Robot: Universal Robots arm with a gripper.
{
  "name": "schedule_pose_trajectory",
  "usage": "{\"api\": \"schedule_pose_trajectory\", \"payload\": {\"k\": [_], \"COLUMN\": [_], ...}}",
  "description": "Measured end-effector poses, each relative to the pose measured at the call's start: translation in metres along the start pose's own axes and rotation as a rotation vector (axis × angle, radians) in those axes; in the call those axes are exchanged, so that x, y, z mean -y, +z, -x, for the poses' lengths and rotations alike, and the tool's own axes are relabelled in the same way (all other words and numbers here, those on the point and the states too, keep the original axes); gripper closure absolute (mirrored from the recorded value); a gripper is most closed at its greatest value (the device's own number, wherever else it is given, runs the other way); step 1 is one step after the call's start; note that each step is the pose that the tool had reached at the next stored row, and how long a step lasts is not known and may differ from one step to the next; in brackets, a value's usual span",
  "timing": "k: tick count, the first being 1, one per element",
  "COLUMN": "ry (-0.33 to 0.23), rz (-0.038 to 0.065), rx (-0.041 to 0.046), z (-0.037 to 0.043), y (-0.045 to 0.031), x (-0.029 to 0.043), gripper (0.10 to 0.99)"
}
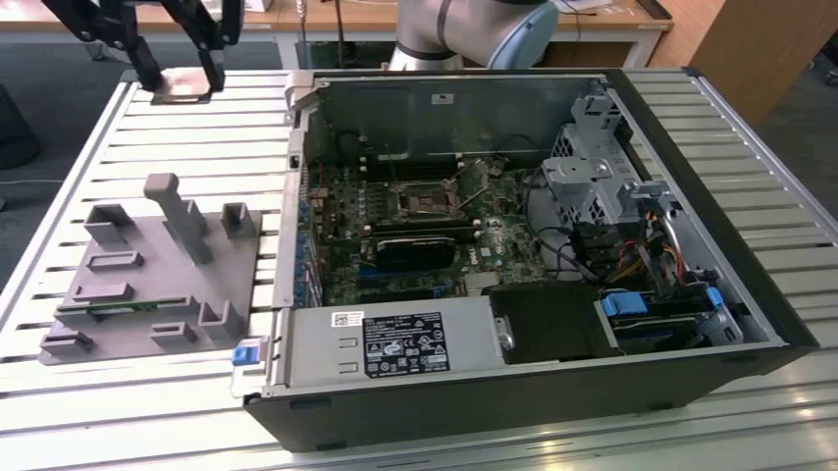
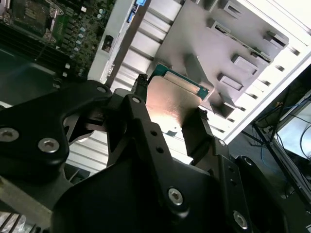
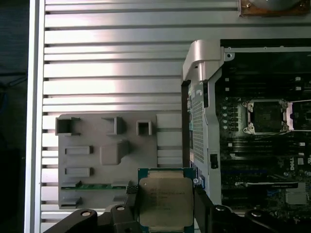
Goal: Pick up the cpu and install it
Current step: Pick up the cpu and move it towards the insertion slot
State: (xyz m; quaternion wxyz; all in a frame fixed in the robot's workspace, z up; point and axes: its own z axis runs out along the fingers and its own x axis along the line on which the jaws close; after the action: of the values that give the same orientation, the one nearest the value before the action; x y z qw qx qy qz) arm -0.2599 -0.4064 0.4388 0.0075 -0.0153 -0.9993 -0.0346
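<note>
High over the slatted counter (image 1: 118, 412), at the exterior view's left, the jaws hang closed on the cpu (image 1: 180, 94), holding it flat and clear of the slats. In both wrist views the chip is pinched by two opposite edges between black fingers (image 3: 130, 195). The first wrist view shows its grey metal lid and green rim (image 3: 165, 201), and the second wrist view shows a bright, glaring face (image 2: 172, 97). The grey tray (image 1: 144, 285) lies on the counter just beside the open case (image 1: 524, 402), with a green memory stick (image 3: 97, 186) lying in one of its slots. The cpu seems to hang near the tray's edge beside the case, though this angle leaves that unsure. The socket (image 1: 426, 201) sits on the board inside the case, well apart from the chip.
</note>
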Motion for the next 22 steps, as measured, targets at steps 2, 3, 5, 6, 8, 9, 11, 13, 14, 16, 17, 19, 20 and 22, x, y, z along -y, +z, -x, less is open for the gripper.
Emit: {"api": "schedule_pose_trajectory", "payload": {"k": [2,3,5,6,8,9,11,13,14,16,17,19,20,22], "ry": [0.0,0.0,0.0,0.0,0.0,0.0,0.0,0.0,0.0,0.0,0.0,0.0,0.0,0.0], "rz": [0.0,0.0,0.0,0.0,0.0,0.0,0.0,0.0,0.0,0.0,0.0,0.0,0.0,0.0], "rx": [0.0,0.0001,0.0,0.0,-0.0001,0.0,-0.0001,0.0,0.0001,0.0,0.0,0.0,0.0,-0.0001], "z": [0.0094,0.0139,0.0229,0.0275,0.0364,0.0409,0.0502,0.0587,0.063,0.0714,0.0755,0.0837,0.0881,0.0962], "y": [0.0024,0.0037,0.0061,0.0072,0.0094,0.0106,0.0131,0.0154,0.0166,0.0187,0.0199,0.0221,0.0233,0.0254], "x": [-0.0012,-0.0018,-0.0029,-0.0034,-0.0047,-0.0054,-0.0073,-0.0095,-0.0107,-0.0132,-0.0144,-0.017,-0.0184,-0.0208], "gripper": [0.549,0.549,0.549,0.549,0.549,0.549,0.549,0.549,0.549,0.549,0.549,0.549,0.549,0.549]}}
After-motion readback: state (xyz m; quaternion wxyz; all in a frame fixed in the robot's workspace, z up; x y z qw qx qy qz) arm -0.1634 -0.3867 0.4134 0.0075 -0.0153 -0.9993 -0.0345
